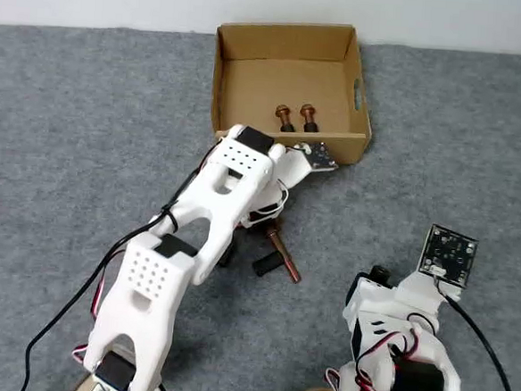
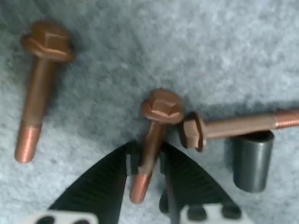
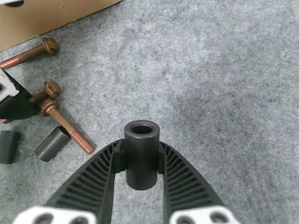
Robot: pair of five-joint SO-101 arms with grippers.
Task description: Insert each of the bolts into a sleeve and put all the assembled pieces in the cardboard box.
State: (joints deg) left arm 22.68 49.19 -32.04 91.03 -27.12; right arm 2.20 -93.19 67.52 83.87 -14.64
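Left gripper: its two black fingers stand part open on both sides of one copper bolt's stem. It is outside the cardboard box, near the box's front wall.
First bolt: its six-sided head points away from the left gripper. Its threaded tip pokes out between the fingers. It is not lifted off the grey mat.
Right gripper: closed around a dark sleeve. It is well apart from the box, farther out than the left gripper.
Held sleeve: stands upright between the fingers, round hole facing up.
Cardboard box: open on top, brown, at the far side of the mat.
Inside the box: two copper bolts sit side by side, close to the front wall. They are too small to tell if sleeves are on them.
Loose bolts: both lie flat on the mat outside the box. The second bolt has its head just beside the first bolt's head. The third bolt lies apart from them, nearer the box.
Loose sleeves: the near sleeve rests just beside the second bolt. The far sleeve sits close by. Both are outside the box.
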